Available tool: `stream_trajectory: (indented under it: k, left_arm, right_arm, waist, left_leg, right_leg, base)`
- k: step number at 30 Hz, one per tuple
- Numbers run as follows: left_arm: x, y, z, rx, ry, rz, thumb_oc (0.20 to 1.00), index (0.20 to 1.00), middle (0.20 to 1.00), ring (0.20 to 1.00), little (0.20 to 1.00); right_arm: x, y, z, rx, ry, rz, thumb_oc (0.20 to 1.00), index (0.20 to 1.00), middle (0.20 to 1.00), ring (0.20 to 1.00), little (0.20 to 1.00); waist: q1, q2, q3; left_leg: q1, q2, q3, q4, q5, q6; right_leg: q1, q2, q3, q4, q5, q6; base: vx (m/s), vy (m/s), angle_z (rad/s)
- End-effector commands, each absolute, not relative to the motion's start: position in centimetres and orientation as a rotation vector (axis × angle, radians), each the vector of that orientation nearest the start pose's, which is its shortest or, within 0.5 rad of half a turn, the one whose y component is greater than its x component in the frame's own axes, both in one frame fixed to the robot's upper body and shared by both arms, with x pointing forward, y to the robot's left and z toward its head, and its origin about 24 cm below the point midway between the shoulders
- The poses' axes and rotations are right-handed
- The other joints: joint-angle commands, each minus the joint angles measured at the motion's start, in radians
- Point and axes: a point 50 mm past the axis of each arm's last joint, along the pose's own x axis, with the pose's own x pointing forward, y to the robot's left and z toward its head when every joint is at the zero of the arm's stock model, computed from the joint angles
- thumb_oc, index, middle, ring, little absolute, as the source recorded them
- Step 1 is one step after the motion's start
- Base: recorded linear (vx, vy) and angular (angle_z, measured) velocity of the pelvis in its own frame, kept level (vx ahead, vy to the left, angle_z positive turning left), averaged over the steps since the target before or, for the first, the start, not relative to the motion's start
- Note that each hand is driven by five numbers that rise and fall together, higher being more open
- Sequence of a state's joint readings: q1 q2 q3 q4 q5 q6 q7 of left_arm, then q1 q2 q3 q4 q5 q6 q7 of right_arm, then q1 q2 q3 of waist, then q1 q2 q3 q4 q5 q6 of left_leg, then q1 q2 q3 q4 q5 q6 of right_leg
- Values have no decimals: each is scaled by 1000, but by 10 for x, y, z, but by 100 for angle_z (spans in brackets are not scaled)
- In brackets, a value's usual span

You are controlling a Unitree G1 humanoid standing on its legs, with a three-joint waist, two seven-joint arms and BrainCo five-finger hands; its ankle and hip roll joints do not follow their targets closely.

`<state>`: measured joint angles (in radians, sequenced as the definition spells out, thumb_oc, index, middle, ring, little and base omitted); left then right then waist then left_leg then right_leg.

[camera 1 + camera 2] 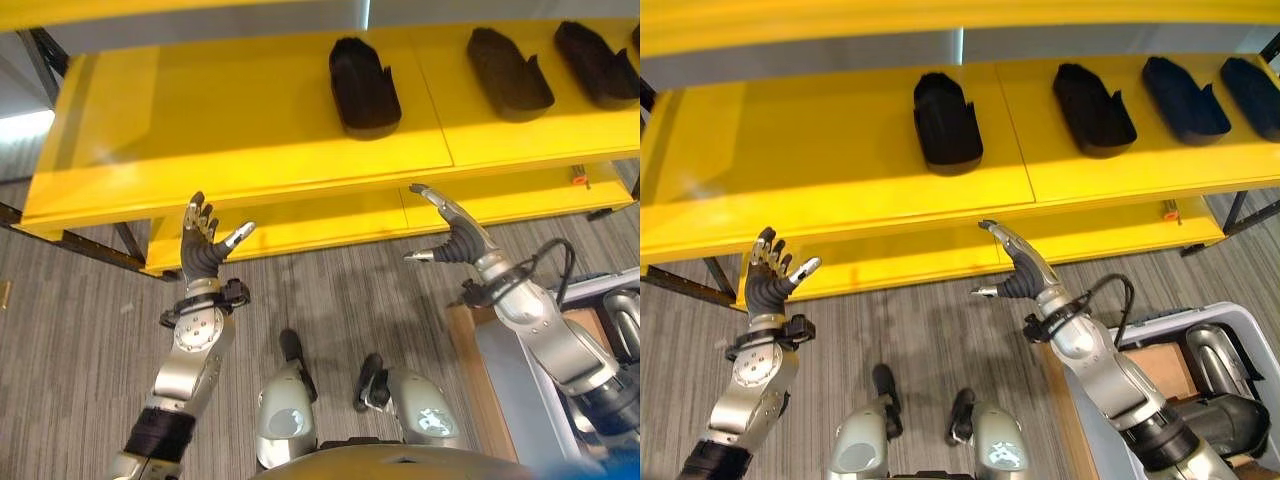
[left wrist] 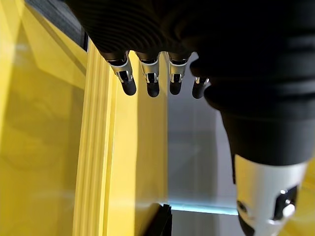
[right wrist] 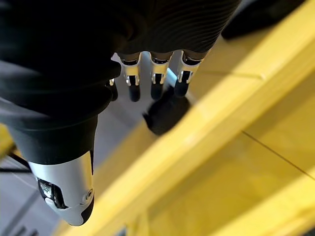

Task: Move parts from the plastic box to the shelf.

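Both hands are hanging empty with fingers straight and spread: the left hand (image 1: 205, 245) and the right hand (image 1: 1020, 265) are hovering before the front edge of the yellow shelf (image 1: 250, 140). Four dark parts (image 1: 947, 120) are lying on the shelf, well apart. The plastic box (image 1: 1240, 325) is sitting low at the right, cut off, its contents hard to make out. Reaching blind into it risks a poor grasp.

4 parts (image 1: 948, 121) on shelf (image 1: 790, 150) — hands (image 1: 1020, 268) empty
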<state>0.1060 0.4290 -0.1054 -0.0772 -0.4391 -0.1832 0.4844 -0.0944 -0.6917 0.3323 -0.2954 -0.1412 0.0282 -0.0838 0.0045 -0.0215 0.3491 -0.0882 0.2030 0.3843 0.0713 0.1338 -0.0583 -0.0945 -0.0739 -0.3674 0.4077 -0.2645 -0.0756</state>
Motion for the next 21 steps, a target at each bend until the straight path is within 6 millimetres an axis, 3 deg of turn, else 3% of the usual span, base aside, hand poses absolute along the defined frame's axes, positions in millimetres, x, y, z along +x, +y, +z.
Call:
stream_trajectory:
  k: [1,2,4,5,7,8,10,13,18,19,21]
  left_arm:
    - [218,234,72,-29,-177,420,1000,1000,1000,1000,1000]
    - [212,237,65,-50,-150,458,1000,1000,1000,1000,1000]
    - [211,238,63,-53,-144,462,1000,1000,1000,1000,1000]
    - [210,239,61,-55,-143,462,1000,1000,1000,1000,1000]
    - [210,236,59,0,-131,399,1000,1000,1000,1000,1000]
    - [211,235,55,19,-85,379,1000,1000,1000,1000,1000]
    - [210,234,50,31,-52,376,1000,1000,1000,1000,1000]
    - [203,223,27,66,44,293,1000,1000,1000,1000,1000]
    - [191,207,16,102,45,141,1000,1000,1000,1000,1000]
    - [189,206,17,126,33,118,1000,1000,1000,1000,1000]
    - [186,206,19,165,10,78,1000,1000,1000,1000,1000]
  right_arm:
    - [246,-162,133,-716,-430,337,1000,1000,1000,1000,1000]
    - [239,-166,133,-664,-438,335,1000,1000,1000,1000,1000]
    - [237,-166,134,-645,-456,324,1000,1000,1000,1000,1000]
    - [236,-166,135,-632,-473,315,1000,1000,1000,1000,1000]
    - [230,-171,138,-561,-515,243,1000,1000,1000,1000,1000]
    - [227,-171,140,-524,-547,229,1000,1000,1000,1000,1000]
    - [224,-171,142,-499,-578,216,1000,1000,1000,1000,1000]
    - [216,-180,146,-447,-622,120,1000,1000,1000,1000,1000]
    - [209,-198,133,-414,-515,0,1000,1000,1000,1000,1000]
    - [206,-203,126,-393,-482,-30,1000,1000,1000,1000,1000]
    - [202,-213,116,-399,-444,-91,1000,1000,1000,1000,1000]
  waist:
    - [3,-27,-33]
    - [-4,-27,-46]
    - [-5,-28,-50]
    - [-6,-28,-56]
    - [-14,-27,-71]
    - [-17,-20,-84]
    - [-19,-16,-95]
    - [-36,-14,-125]
    - [-68,-15,-143]
    - [-78,-19,-143]
    - [-78,-29,-139]
  left_leg:
    - [56,65,-7,23,-83,-59]
    - [49,71,-17,38,-57,-68]
    - [46,52,-27,57,-86,-56]
    - [50,16,-38,76,-128,-39]
    - [71,-108,-64,126,-248,17]
    - [95,-149,-86,79,-260,36]
    - [110,-155,-94,37,-247,40]
    - [133,-160,-114,-25,-225,42]
    - [188,-149,-85,-133,-198,56]
    - [196,-139,-64,-150,-191,55]
    - [222,-116,22,-155,-192,50]
  right_leg:
    - [97,-44,47,-182,97,122]
    - [116,-44,68,-225,116,126]
    - [120,-46,76,-230,117,127]
    - [117,-48,83,-234,120,130]
    - [119,-39,123,-287,161,153]
    - [110,-25,138,-301,175,170]
    - [106,-17,142,-311,183,174]
    - [115,-13,171,-357,210,184]
    - [105,-45,201,-380,255,234]
    - [101,-54,193,-377,263,245]
    - [86,-79,106,-344,285,267]
  base:
    - [-55,-28,-10]
    - [-52,-19,-15]
    - [-65,-6,-17]
    - [-92,-5,-13]
    - [-129,17,-19]
    - [-99,63,-20]
    - [-43,82,-22]
    - [-31,178,-26]
    - [-58,154,-44]
    - [-105,54,-49]
    - [-136,12,-64]
